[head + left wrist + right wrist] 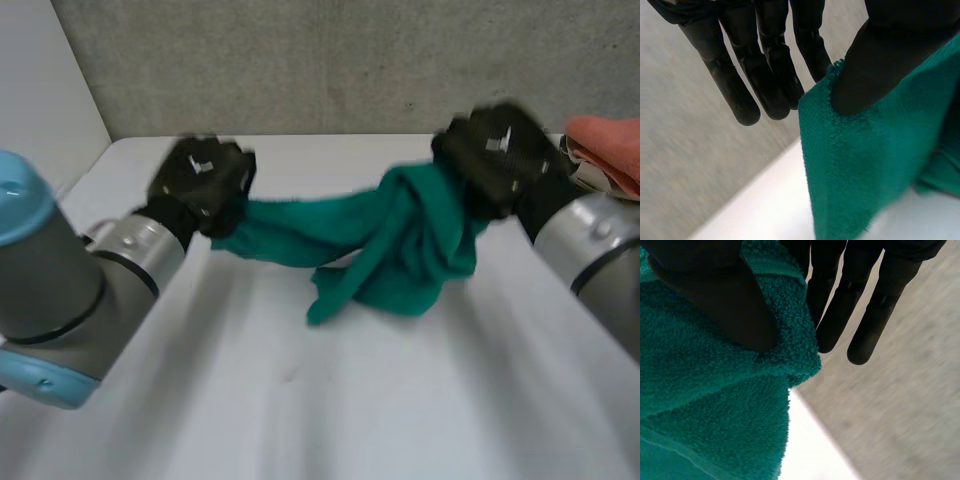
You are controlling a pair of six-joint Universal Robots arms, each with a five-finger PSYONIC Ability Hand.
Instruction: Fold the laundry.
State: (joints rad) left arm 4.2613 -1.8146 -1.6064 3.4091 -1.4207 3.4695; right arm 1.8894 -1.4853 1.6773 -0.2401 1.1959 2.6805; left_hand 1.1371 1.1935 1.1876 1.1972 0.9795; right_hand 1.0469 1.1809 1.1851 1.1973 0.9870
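Note:
A green towel (pixel 400 245) hangs bunched and twisted between my two hands above the white table (pixel 330 400). My left hand (pixel 200 185) holds its left end; in the left wrist view the thumb (pixel 875 65) presses the towel's hemmed corner (pixel 865 160) against the fingers (pixel 765 75). My right hand (pixel 500 155) holds the right end; in the right wrist view its thumb (pixel 720 300) pinches the towel's edge (pixel 715 405) against the straight fingers (pixel 875 310). The towel's middle droops in a loose lump toward the table.
A folded salmon-pink cloth (pixel 610 150) lies at the table's far right, behind my right arm. A grey concrete wall (pixel 330 60) rises just past the table's far edge. A pale wall stands at the left.

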